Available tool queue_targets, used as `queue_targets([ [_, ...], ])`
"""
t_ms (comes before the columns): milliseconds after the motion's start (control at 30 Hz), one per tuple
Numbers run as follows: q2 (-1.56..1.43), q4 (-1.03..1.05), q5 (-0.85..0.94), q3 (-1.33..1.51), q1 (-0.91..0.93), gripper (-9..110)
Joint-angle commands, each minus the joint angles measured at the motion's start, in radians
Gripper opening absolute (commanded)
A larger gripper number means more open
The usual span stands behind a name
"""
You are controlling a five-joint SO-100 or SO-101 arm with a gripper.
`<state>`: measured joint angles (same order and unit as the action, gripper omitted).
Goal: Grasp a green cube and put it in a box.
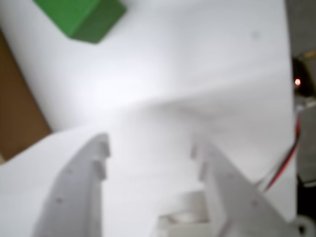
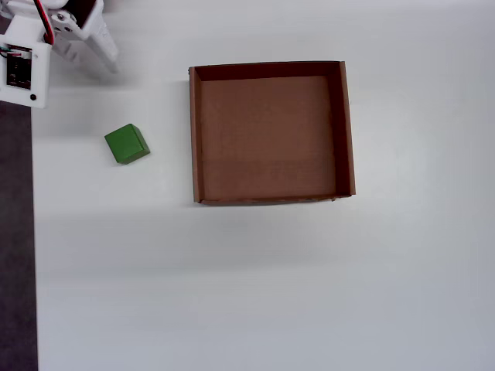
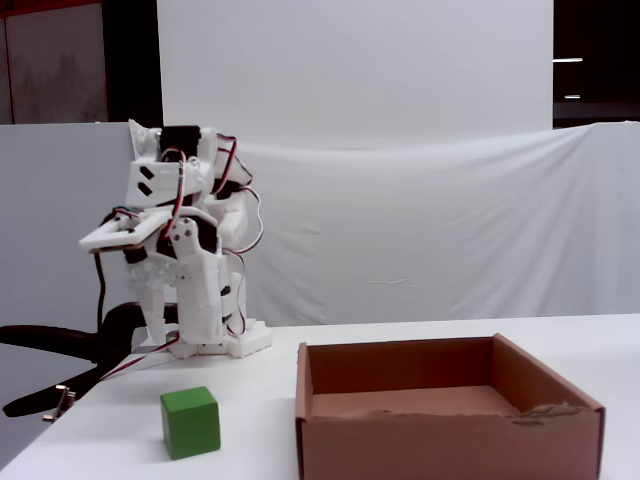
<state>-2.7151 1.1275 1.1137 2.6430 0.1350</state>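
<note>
The green cube (image 2: pixel 127 144) sits on the white table, left of the box (image 2: pixel 194 131) in the overhead view and clear of it. The fixed view shows the cube (image 3: pixel 190 422) near the front edge, beside the box (image 3: pixel 450 445), which is brown cardboard with low walls and a bare bottom. My gripper (image 1: pixel 150 144) is open in the wrist view, with only white table between its white fingers. There the cube (image 1: pixel 81 17) lies far ahead at the top left, and a strip of the box (image 1: pixel 15 113) shows at the left edge. The arm (image 3: pixel 185 250) stands folded behind the cube.
In the overhead view the table's left edge (image 2: pixel 32 232) runs close to the cube, with dark floor beyond it. The arm's base and its board (image 2: pixel 22 73) fill the top left corner. Red wires (image 1: pixel 289 158) and a lit red lamp (image 1: pixel 297 82) show at the wrist view's right edge.
</note>
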Motion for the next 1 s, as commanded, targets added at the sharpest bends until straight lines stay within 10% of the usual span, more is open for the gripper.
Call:
queue_targets([
  [0, 0.117, -0.005, 0.092, -0.135, 0.009, 22],
  [967, 0.920, -0.067, 0.414, -0.686, -0.037, 35],
])
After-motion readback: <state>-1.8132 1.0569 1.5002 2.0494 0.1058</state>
